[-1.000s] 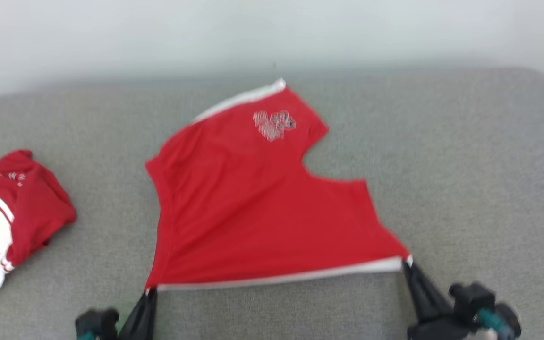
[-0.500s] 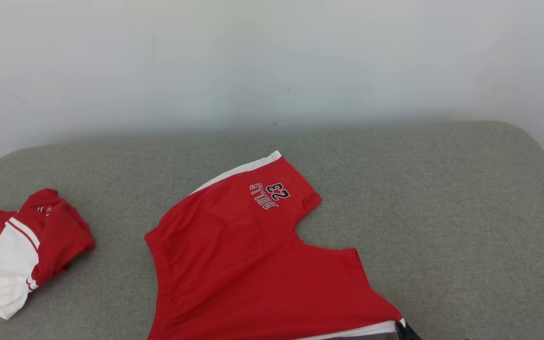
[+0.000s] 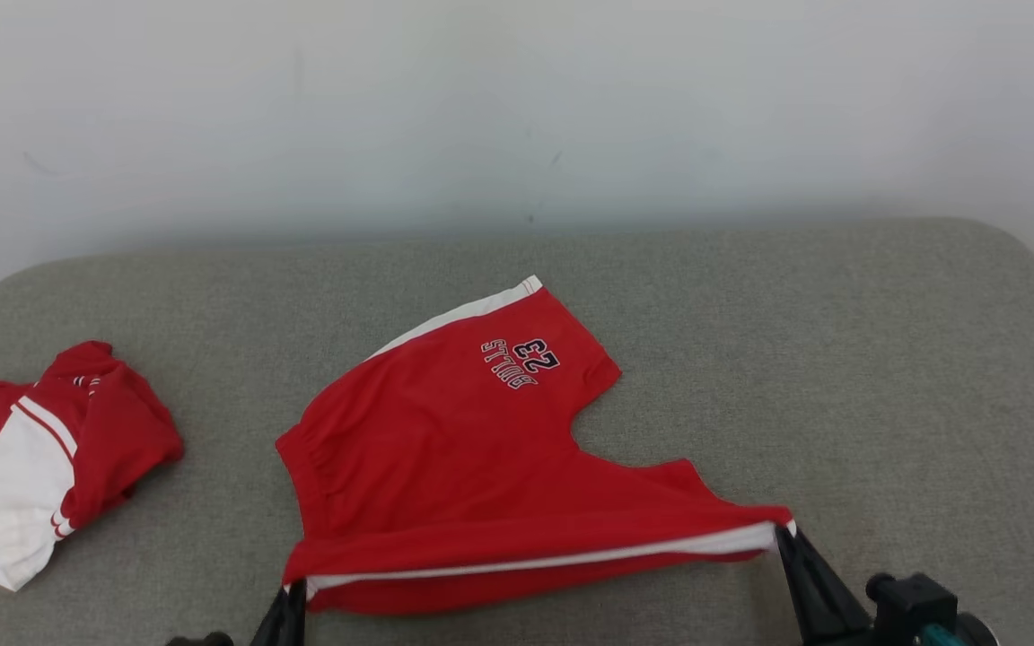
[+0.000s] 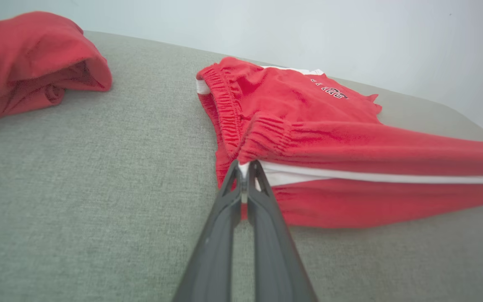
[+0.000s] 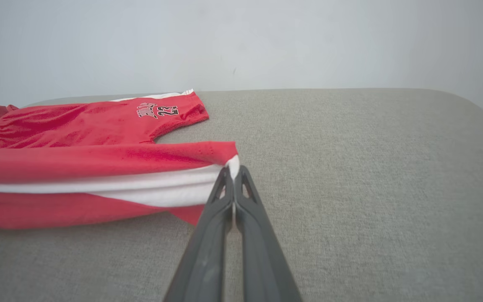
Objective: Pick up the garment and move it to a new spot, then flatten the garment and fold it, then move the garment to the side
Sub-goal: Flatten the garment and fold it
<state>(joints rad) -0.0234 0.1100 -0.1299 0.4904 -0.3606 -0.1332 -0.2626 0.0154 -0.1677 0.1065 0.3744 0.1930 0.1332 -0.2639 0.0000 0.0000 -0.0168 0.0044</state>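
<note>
red shorts [image 3: 445, 449] are spread over the middle of the grey cushion [image 3: 840, 359], with the near edge raised. the 7 o'clock corner is pinched in the tightly closed left gripper [image 3: 294, 594], and the 5 o'clock corner in the right gripper [image 3: 784, 536], likewise clamped.

Place read as a bare lab or test room: plain white wall [image 3: 517, 108], grey cloth-covered counter [image 3: 885, 359] (corners rounded), red garment [image 3: 445, 449] spread on top.
</note>
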